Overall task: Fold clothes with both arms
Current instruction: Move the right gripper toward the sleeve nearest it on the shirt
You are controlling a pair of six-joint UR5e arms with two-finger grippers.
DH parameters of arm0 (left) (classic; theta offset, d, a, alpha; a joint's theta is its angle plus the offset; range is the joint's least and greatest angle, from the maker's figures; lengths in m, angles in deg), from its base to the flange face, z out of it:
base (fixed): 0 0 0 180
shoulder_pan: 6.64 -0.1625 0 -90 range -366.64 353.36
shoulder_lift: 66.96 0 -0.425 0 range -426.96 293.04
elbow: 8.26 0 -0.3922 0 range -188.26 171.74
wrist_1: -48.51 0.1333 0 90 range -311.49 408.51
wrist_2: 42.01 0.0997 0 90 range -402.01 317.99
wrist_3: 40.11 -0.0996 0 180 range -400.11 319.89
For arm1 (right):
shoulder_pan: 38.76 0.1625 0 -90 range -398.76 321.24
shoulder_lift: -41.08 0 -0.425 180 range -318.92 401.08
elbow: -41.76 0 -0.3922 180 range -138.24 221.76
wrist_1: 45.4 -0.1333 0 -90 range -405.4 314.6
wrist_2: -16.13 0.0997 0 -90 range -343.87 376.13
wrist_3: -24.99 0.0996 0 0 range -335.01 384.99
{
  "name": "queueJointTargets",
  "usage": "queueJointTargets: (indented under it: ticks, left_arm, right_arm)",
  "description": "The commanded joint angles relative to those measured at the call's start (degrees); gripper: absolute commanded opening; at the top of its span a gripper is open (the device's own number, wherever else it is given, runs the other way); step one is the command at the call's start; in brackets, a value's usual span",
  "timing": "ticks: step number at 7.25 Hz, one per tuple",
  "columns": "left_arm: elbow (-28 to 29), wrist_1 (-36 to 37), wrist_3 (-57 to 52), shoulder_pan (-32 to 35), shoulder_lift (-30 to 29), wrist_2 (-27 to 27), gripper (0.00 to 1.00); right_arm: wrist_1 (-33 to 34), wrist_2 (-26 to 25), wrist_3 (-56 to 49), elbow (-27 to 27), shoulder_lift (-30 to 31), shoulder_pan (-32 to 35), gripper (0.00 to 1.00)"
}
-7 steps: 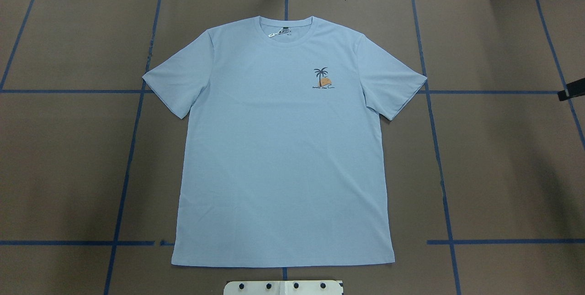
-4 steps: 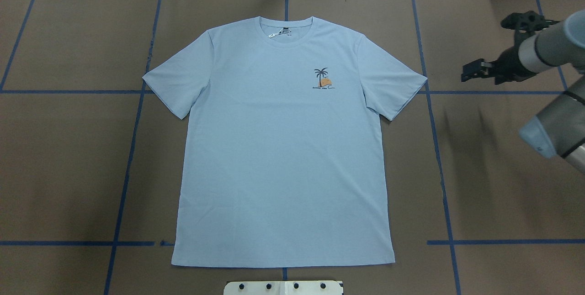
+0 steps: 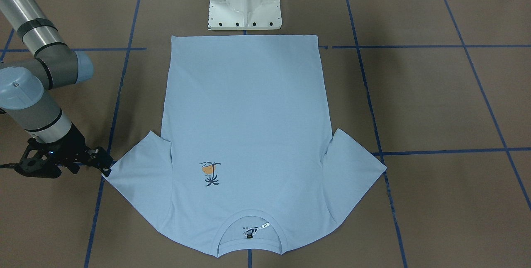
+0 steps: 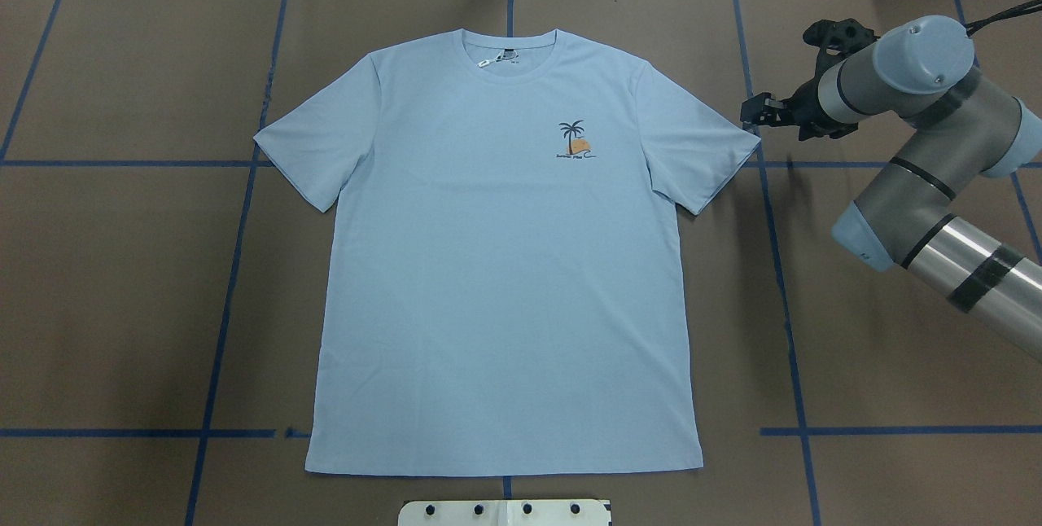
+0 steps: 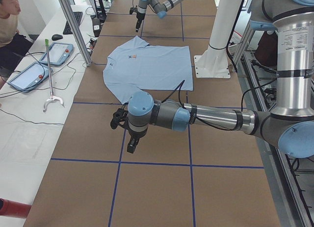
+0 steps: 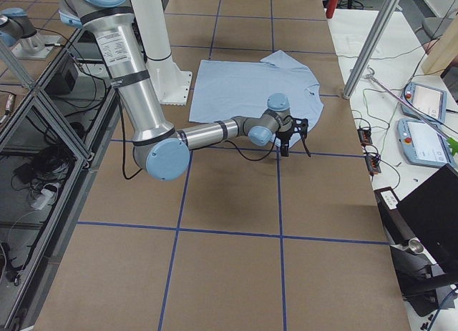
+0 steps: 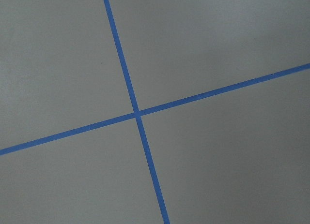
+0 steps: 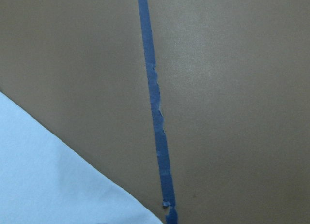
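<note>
Overhead exterior: T-shirt [image 4: 505,265] flat on blue-taped table [image 4: 122,306]

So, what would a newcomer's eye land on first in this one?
The light blue T-shirt, spread flat and unfolded at the centre of the table, palm print up. Next the right claw, close by the tip of the sleeve on the robot's right, while the left arm hangs over brown tabletop beside the shirt.
</note>
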Motion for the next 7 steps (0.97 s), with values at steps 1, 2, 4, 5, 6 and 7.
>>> queueJointTargets:
  ticks: [1, 2, 4, 5, 6, 7]
  left_arm:
    - [-0.1, 0.0, -0.1, 0.0, 0.0, 0.0, 1.0]
    - [-0.1, 0.0, 0.0, 0.1, 0.0, 0.0, 1.0]
    - [0.1, 0.0, -0.1, 0.1, 0.0, 0.0, 1.0]
    - [0.1, 0.0, -0.1, 0.1, 0.0, 0.0, 1.0]
    - [0.0, 0.0, -0.1, 0.1, 0.0, 0.0, 1.0]
    - [-0.2, 0.0, -0.1, 0.1, 0.0, 0.0, 1.0]
  right_arm:
    - [0.0, -0.1, 1.2, -1.6, -1.6, -0.6, 0.9]
    - [0.0, -0.1, 1.2, -2.3, -2.4, -0.7, 0.88]
    - [0.0, -0.1, 1.2, -3.1, -2.5, -0.9, 0.75]
    - [0.0, -0.1, 1.3, -3.1, -2.5, -1.1, 0.7]
    - [0.0, -0.1, 1.4, -3.1, -2.5, -1.3, 0.51]
    - [0.1, -0.1, 1.5, -3.1, -2.5, -1.5, 0.23]
